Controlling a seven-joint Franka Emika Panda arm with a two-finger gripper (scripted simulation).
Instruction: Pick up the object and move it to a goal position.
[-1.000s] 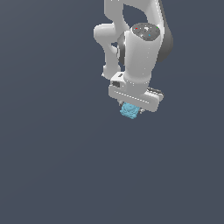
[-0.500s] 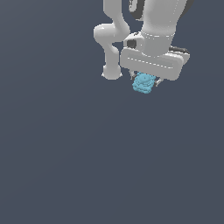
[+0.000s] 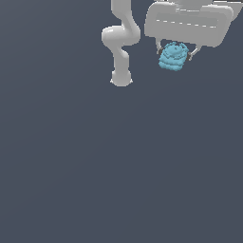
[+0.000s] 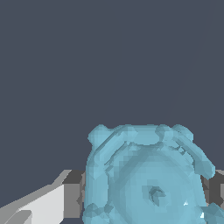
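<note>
White rounded arm (image 3: 121, 42), broad white hand block, dark grey jaws

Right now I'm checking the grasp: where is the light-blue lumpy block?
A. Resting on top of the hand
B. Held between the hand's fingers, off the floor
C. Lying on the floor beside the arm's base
B: the light-blue block sits between the fingers of the hand, under its white body.
</note>
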